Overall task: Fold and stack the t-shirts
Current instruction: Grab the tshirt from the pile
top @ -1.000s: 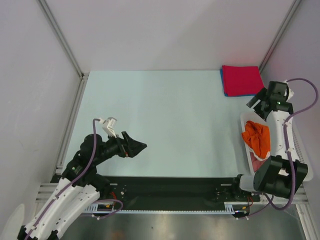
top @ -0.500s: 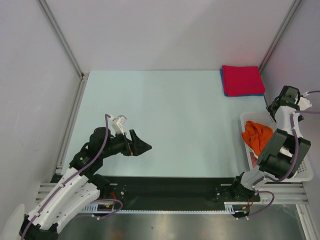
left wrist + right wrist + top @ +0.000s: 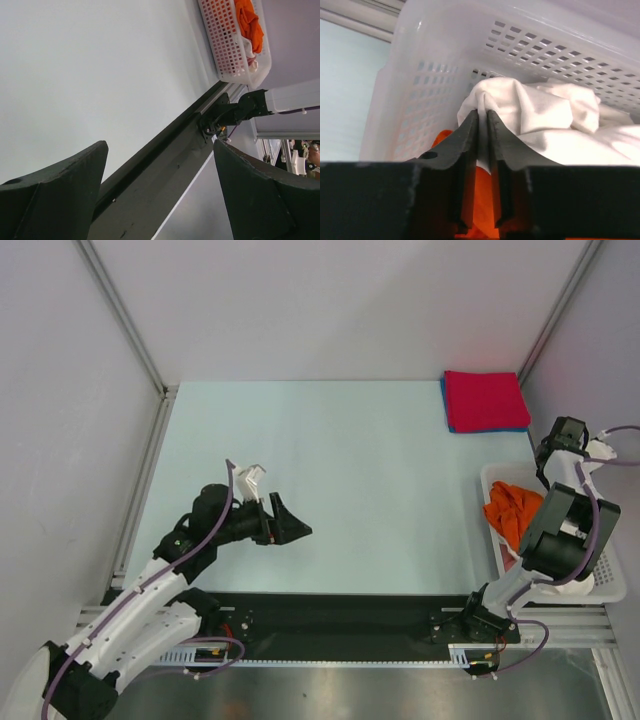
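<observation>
1. Right gripper (image 3: 483, 116) has dropped into the basket (image 3: 440, 65) at the worktop's right edge. Its fingers are now pinched on a fold of the white tee (image 3: 545, 117).
2. Orange tee (image 3: 512, 512) is in the same basket. Folded stack (image 3: 485, 400), red over blue, is in the far right corner.
3. Left gripper (image 3: 292, 520) has crept toward the middle, by the near edge, jaws apart and empty.
4. We read this as the next pick starting, with the white tee due out for folding.

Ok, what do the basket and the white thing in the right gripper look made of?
The basket: glossy white plastic, judging by its rigid perforated lattice wall. The white tee: soft matte cloth, probably cotton knit; it bunches into folds where the right gripper pinches it.
</observation>
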`<control>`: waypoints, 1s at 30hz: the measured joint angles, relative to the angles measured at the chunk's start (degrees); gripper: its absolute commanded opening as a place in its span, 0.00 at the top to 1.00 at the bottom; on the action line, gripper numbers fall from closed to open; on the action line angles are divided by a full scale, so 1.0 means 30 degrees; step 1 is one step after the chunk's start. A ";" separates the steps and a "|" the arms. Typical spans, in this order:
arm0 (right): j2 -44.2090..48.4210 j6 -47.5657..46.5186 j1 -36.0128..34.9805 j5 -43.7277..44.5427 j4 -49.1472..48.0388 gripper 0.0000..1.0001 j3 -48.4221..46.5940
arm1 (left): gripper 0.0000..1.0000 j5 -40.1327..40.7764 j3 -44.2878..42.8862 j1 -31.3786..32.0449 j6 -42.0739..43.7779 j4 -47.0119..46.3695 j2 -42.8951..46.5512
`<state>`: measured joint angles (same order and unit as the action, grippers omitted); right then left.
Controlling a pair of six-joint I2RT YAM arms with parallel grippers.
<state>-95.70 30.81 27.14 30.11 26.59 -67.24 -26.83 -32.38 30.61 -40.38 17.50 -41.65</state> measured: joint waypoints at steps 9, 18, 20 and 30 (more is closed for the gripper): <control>0.3359 -0.1326 -0.2113 0.2936 0.2645 1.00 -0.4772 | 0.09 -0.0153 0.0000 0.0000 -0.0423 -0.0058 0.1158; 0.5311 -0.2251 -0.2630 0.4393 0.2346 1.00 -1.1431 | 0.09 -0.0058 -0.0022 0.0000 -0.0772 0.0867 0.2601; 0.5479 -0.2441 -0.3060 0.4269 0.1953 1.00 -1.2488 | 0.09 0.0197 -0.0124 0.0000 -0.0780 0.1348 0.2754; 0.5821 -0.7162 -1.1613 0.3628 -0.3366 1.00 -1.6684 | 0.09 0.1435 -0.0474 0.0000 -0.1479 0.2426 0.4262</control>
<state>-78.24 9.32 -7.70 40.99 16.49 -117.30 -22.52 -33.80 30.61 -44.82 24.77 -28.86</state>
